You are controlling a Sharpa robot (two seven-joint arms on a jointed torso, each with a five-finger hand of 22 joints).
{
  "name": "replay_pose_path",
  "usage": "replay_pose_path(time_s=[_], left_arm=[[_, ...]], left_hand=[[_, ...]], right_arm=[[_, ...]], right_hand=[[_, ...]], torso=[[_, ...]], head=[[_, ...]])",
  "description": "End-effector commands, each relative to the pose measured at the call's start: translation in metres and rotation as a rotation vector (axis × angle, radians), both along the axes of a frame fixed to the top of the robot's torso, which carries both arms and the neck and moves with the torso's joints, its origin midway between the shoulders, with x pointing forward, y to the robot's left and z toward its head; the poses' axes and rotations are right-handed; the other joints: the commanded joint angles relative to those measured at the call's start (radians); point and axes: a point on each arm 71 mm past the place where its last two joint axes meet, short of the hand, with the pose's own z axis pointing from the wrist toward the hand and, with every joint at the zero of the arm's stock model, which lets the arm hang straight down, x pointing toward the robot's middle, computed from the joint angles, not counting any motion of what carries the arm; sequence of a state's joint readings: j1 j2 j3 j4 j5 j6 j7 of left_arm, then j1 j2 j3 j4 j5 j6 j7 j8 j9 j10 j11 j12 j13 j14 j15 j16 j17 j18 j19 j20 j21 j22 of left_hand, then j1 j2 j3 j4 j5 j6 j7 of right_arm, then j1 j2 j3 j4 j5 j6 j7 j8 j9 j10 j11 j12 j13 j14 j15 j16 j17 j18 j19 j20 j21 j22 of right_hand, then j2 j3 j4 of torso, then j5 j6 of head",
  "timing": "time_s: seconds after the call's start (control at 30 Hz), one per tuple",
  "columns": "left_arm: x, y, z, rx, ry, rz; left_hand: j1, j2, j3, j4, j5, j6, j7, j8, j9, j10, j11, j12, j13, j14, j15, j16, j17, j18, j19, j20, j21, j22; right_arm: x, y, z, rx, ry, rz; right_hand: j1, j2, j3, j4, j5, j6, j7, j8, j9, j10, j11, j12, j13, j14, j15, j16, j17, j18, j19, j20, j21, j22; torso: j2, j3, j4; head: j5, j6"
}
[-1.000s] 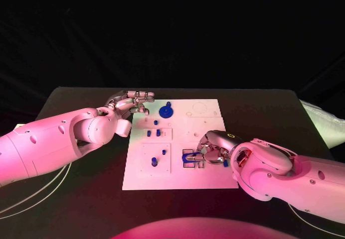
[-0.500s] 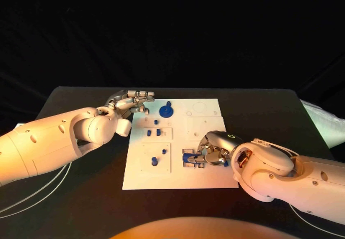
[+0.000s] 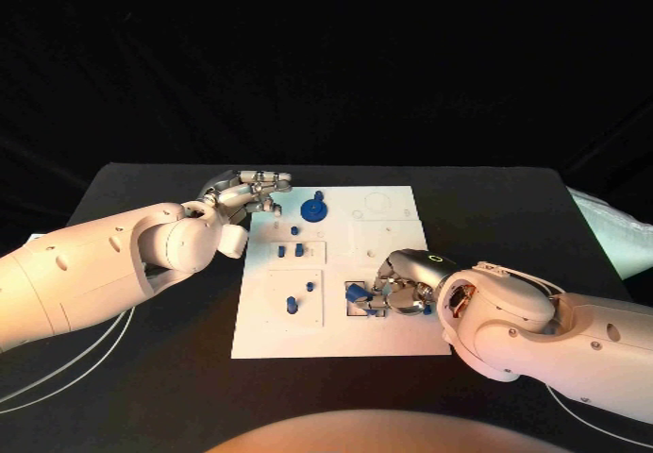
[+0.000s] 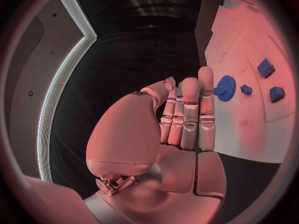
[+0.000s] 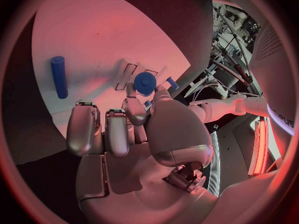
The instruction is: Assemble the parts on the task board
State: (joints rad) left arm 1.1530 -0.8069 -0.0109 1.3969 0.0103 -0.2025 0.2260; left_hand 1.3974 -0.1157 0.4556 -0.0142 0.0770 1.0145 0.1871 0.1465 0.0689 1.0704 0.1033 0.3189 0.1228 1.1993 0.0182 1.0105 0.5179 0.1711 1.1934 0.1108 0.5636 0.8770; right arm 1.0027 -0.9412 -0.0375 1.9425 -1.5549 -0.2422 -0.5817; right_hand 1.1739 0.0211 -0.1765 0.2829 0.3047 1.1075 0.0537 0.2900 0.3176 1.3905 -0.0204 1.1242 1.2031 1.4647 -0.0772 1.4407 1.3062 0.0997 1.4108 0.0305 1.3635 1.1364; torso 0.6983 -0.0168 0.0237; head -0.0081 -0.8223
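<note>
The task board [image 3: 394,335] lies in the middle of the head view, on the black table [image 3: 530,203]. The right hand [image 3: 394,291] is low on the board, in the lower right part of the frame. Its fingers are curled narrow around a small blue part [image 3: 357,294], just at a dark-edged slot of the board. In the right wrist view the same hand [image 5: 134,134] has its fingertips [image 5: 136,113] bent in next to a round blue piece [image 5: 144,81], but I cannot tell there if it is really held. A blue cylinder [image 5: 59,76] lies free on the board in that view, well apart from the fingers.

The left hand [image 3: 249,194] is at the upper left corner of the board, near a blue gear [image 3: 316,209]. Its fingers are close together and almost straight, with nothing in them. The left wrist view shows this hand [image 4: 181,119] with the fingers side by side, and the gear [image 4: 224,88] just beside the fingertips, on the board.

In the head view, 2 short blue parts [image 3: 290,252] stand in the upper left panel, and 1 blue part [image 3: 292,304] is in the panel below.
</note>
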Motion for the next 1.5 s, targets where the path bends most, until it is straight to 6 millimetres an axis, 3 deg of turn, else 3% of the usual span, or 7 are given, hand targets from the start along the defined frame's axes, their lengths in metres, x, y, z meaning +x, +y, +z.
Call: replay_pose_path(time_s=[0.03, 0.33, 0.57, 0.77, 1.07, 1.3, 1.5], left_arm=[[-0.0005, -0.0021, 0.0007, -0.010, -0.004, -0.016], [-0.0006, -0.0020, 0.0008, -0.010, -0.004, -0.016], [-0.0006, -0.0019, 0.0008, -0.010, -0.004, -0.016], [-0.0006, -0.0017, 0.0007, -0.010, -0.004, -0.016], [-0.0004, -0.0015, 0.0005, -0.009, -0.002, -0.016], [-0.0004, -0.0015, 0.0004, -0.009, -0.002, -0.017], [-0.0003, -0.0013, 0.0001, -0.008, 0.000, -0.016]], left_hand=[[0.001, 0.007, -0.002, -0.006, -0.001, -0.007, -0.003, 0.006, -0.001, -0.007, 0.002, 0.005, 0.001, -0.004, 0.000, -0.002, -0.001, 0.011, 0.001, 0.005, -0.004, -0.001], [0.001, 0.007, -0.002, -0.006, -0.001, -0.007, -0.003, 0.006, -0.001, -0.007, 0.002, 0.005, 0.001, -0.004, 0.000, -0.002, -0.001, 0.011, 0.001, 0.005, -0.004, -0.001], [0.001, 0.007, -0.002, -0.006, -0.001, -0.007, -0.003, 0.006, -0.001, -0.007, 0.002, 0.005, 0.001, -0.004, 0.000, -0.002, -0.001, 0.011, 0.001, 0.005, -0.004, -0.001], [0.001, 0.007, -0.002, -0.006, -0.001, -0.007, -0.003, 0.006, -0.001, -0.007, 0.002, 0.005, 0.001, -0.004, 0.000, -0.002, -0.001, 0.011, 0.001, 0.005, -0.004, -0.001], [0.002, 0.007, -0.003, -0.007, -0.001, -0.008, -0.003, 0.006, 0.000, -0.009, 0.003, 0.007, 0.001, -0.005, 0.000, -0.001, -0.002, 0.011, 0.001, 0.005, -0.004, -0.001], [0.002, 0.007, -0.003, -0.007, -0.001, -0.008, -0.003, 0.006, 0.000, -0.009, 0.003, 0.007, 0.001, -0.005, 0.000, -0.001, -0.002, 0.011, 0.001, 0.005, -0.004, -0.001], [0.002, 0.007, -0.003, -0.007, -0.001, -0.008, -0.003, 0.006, 0.000, -0.009, 0.003, 0.007, 0.001, -0.005, 0.000, -0.001, -0.002, 0.011, 0.001, 0.005, -0.004, -0.001]], right_arm=[[-0.0027, 0.0022, -0.0029, -0.045, 0.023, 0.036], [-0.0031, 0.0053, -0.0028, -0.051, 0.019, 0.046], [-0.0017, 0.0068, -0.0006, -0.026, -0.008, 0.031], [-0.0012, 0.0080, 0.0016, 0.001, -0.029, 0.022], [-0.0026, 0.0093, 0.0037, 0.018, -0.041, 0.031], [-0.0032, 0.0087, 0.0026, 0.005, -0.030, 0.044], [-0.0042, 0.0095, 0.0005, 0.000, 0.001, 0.062]], right_hand=[[0.003, 0.017, -0.005, 0.005, 0.022, 0.012, -0.003, 0.005, 0.004, 0.014, -0.002, 0.013, 0.013, 0.067, -0.009, 0.011, 0.023, -0.021, 0.008, -0.004, 0.010, 0.015], [-0.045, 0.042, -0.034, 0.008, 0.010, 0.029, -0.009, 0.005, 0.007, 0.033, -0.008, 0.025, 0.032, 0.072, -0.014, 0.029, 0.058, -0.026, 0.021, -0.010, 0.026, 0.046], [-0.123, 0.059, -0.085, 0.010, -0.084, 0.032, -0.008, -0.001, 0.009, 0.035, -0.008, 0.012, 0.035, 0.070, -0.014, 0.029, 0.060, -0.027, 0.022, -0.010, 0.027, 0.049], [-0.234, 0.042, -0.138, 0.011, -0.224, 0.031, -0.007, -0.006, 0.011, 0.035, -0.006, -0.001, 0.037, 0.070, -0.013, 0.028, 0.061, -0.028, 0.022, -0.009, 0.029, 0.055], [-0.268, 0.029, -0.129, 0.011, -0.241, 0.031, -0.007, -0.007, 0.013, 0.036, -0.006, -0.003, 0.041, 0.070, -0.012, 0.028, 0.063, -0.028, 0.023, -0.009, 0.031, 0.059], [-0.014, 0.060, -0.043, -0.094, -0.186, 0.030, -0.008, -0.011, 0.016, 0.038, -0.007, -0.009, 0.049, 0.070, -0.014, 0.026, 0.063, -0.028, 0.022, -0.010, 0.031, 0.061], [0.116, 0.099, 0.022, -0.166, -0.233, 0.028, -0.011, -0.014, 0.017, 0.040, -0.010, -0.007, 0.057, 0.071, -0.016, 0.028, 0.069, -0.029, 0.024, -0.012, 0.034, 0.068]], torso=[[0.000, -0.0006, 0.0000], [0.000, -0.0010, 0.0006], [0.000, -0.0010, 0.0008], [0.000, -0.0001, -0.0003], [0.000, 0.0013, 0.0002], [0.000, 0.0008, -0.0006], [0.001, 0.0007, 0.0001]], head=[[-0.001, -0.001], [-0.002, 0.000], [-0.004, 0.001], [-0.004, 0.002], [-0.005, 0.002], [-0.005, 0.003], [-0.004, 0.002]])
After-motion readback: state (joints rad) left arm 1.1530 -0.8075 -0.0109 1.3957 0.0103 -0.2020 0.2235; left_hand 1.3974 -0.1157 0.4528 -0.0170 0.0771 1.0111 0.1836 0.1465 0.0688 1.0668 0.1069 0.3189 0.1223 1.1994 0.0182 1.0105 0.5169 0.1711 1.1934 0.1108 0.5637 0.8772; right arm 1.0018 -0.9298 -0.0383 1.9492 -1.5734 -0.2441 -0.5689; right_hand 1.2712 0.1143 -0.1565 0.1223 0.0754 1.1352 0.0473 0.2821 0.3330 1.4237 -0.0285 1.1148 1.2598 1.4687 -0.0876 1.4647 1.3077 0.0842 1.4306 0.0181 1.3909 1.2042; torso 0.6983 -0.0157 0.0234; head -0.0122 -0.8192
